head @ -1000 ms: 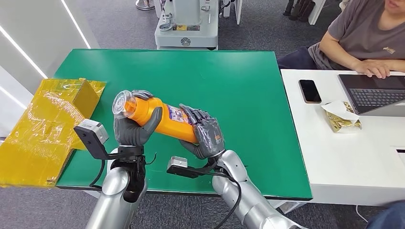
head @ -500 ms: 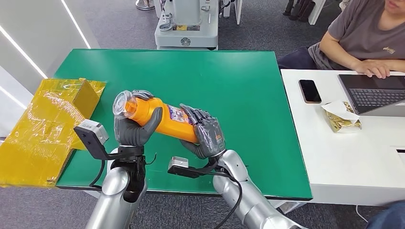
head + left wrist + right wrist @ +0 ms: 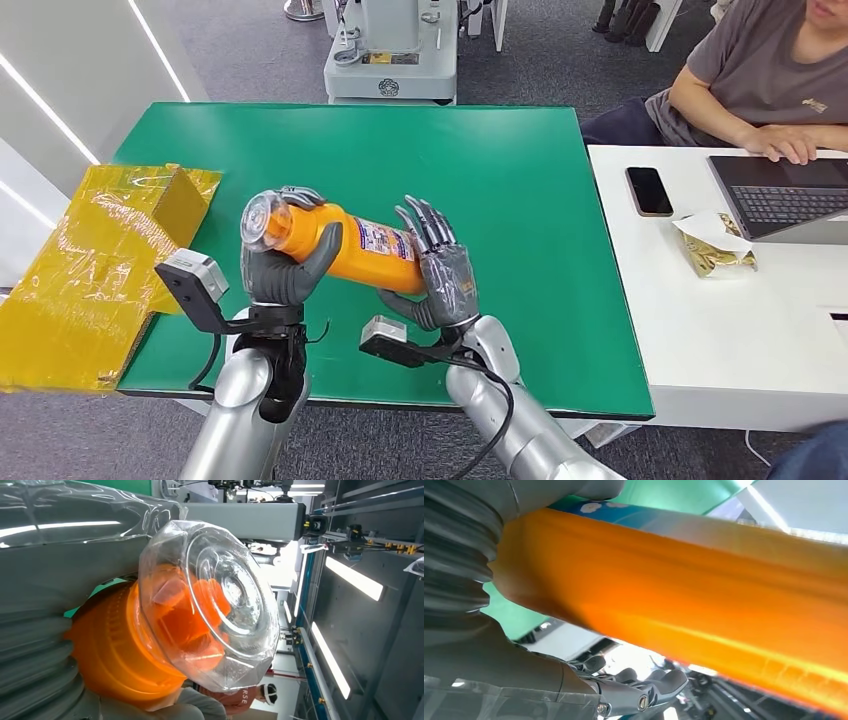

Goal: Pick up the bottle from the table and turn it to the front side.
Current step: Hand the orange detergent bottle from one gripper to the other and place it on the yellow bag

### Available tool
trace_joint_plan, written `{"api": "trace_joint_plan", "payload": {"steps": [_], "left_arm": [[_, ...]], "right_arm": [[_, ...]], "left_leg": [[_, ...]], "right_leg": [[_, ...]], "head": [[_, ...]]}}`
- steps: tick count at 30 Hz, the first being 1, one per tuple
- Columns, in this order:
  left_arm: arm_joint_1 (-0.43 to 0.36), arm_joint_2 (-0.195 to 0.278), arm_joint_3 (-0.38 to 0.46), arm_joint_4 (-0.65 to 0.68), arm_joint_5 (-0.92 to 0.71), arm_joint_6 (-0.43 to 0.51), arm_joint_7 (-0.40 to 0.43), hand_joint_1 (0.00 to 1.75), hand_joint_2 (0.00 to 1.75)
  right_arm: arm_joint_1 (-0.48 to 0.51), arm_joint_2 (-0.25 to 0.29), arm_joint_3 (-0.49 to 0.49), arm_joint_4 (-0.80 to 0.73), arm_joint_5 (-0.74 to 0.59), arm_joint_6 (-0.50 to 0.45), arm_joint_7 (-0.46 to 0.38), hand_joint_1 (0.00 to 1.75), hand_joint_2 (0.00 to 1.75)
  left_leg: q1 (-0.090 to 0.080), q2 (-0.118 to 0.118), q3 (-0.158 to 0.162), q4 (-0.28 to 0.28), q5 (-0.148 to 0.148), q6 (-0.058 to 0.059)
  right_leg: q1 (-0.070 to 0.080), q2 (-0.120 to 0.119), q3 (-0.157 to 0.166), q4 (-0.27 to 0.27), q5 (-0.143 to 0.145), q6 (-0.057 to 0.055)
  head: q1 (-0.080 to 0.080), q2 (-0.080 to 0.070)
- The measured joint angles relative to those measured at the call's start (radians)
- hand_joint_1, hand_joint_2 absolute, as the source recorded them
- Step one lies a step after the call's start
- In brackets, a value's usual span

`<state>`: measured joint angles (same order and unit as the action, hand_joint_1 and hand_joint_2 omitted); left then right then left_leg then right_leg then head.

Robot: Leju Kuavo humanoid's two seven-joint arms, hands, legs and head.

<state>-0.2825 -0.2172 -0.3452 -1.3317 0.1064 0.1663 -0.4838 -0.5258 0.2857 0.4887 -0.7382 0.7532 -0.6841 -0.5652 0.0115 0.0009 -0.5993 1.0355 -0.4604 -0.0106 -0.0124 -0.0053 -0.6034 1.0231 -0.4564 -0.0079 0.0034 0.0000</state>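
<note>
An orange bottle (image 3: 345,245) with a clear cap (image 3: 262,218) and a printed label hangs on its side above the green table (image 3: 520,170), cap toward the left. My left hand (image 3: 280,275) grips it around the shoulder just behind the cap. My right hand (image 3: 442,275) is at the bottle's base end, fingers straightened and spread upward, thumb under the bottle. In the left wrist view the clear cap (image 3: 215,605) sits close up beside my left hand (image 3: 50,555). In the right wrist view the orange body (image 3: 684,580) lies against my right hand (image 3: 469,555).
A yellow film-wrapped box (image 3: 100,260) overhangs the table's left edge. To the right stands a white table (image 3: 720,340) with a phone (image 3: 649,190), a laptop (image 3: 790,195) and a snack bag (image 3: 715,245); a person (image 3: 770,80) sits there. A grey machine (image 3: 392,50) stands behind.
My right hand's fingers have uncurled from around the bottle's base and now stand straight and spread. The left hand keeps its hold; the bottle has barely shifted.
</note>
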Motion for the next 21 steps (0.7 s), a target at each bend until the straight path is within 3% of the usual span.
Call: {"api": "trace_joint_plan", "payload": {"steps": [12, 21], "left_arm": [[0.015, 0.001, 0.011, 0.000, -0.010, 0.026, -0.001, 1.75, 1.75], [0.028, 0.006, 0.025, 0.000, -0.012, 0.029, -0.001, 1.75, 1.75]], "right_arm": [[0.112, -0.016, 0.001, -0.180, -0.135, 0.000, -0.022, 0.00, 1.75], [0.149, -0.027, 0.003, -0.252, -0.149, 0.000, -0.031, 0.00, 1.75]], "left_leg": [[0.000, 0.000, 0.000, 0.000, 0.000, 0.000], [0.000, 0.000, 0.000, 0.000, 0.000, 0.000]], "right_leg": [[0.000, 0.000, 0.000, 0.000, 0.000, 0.000], [0.000, 0.000, 0.000, 0.000, 0.000, 0.000]], "head": [[0.000, 0.000], [0.000, 0.000]]}}
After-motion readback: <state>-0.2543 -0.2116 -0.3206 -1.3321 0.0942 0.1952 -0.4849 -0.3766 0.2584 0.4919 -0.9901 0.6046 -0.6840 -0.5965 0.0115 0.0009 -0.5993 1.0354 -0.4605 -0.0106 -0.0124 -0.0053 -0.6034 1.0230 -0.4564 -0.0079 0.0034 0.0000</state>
